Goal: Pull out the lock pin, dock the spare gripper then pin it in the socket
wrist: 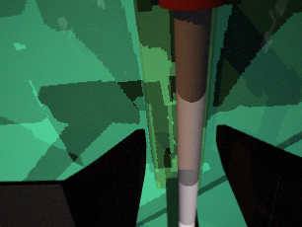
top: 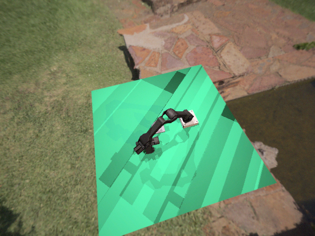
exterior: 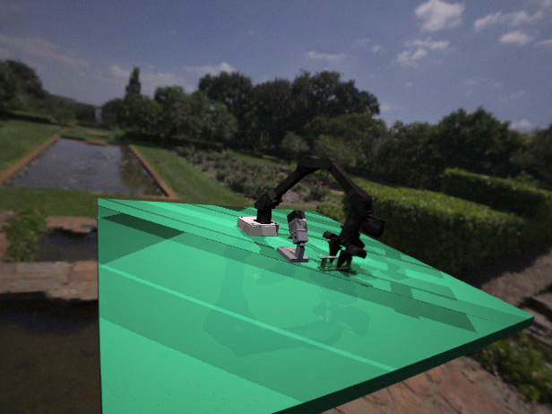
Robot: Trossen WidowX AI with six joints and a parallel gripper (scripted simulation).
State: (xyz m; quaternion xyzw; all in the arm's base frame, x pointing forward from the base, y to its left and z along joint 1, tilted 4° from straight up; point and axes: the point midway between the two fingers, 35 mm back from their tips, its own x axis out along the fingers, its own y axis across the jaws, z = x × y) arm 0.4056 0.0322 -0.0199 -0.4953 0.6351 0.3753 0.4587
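Lock pin (wrist: 189,128): long pale rod w/ red head (wrist: 189,4), lying along a green see-through frame (wrist: 155,99) on the green worktop (top: 122,204). Sits roughly mid-worktop, well clear of every corner. Rod tip runs out of wrist view at the bottom edge. In ext. view only the frame (exterior: 331,268) reads clearly; pin itself too small to make out there.

Gripper (wrist: 180,173) lowered over the pin, pointing down, dark fingers either side of the rod w/ a gap showing on both sides. Pincer part-open, clamping nothing; pin btwn the fingers but not grasped. Seen from ext. view, gripper (exterior: 338,260) tips down at frame level, just above the worktop.

Just beside the frame, toward the arm base: grey stand (exterior: 297,230) upright on a grey plate (exterior: 291,255); whether socket or spare gripper, can't tell.

Arm arched high from a pale base block (exterior: 251,228), which sits nearer the far edge. In top view, base block (top: 194,122) toward the far right corner, gripper (top: 147,149) nearer the centre.
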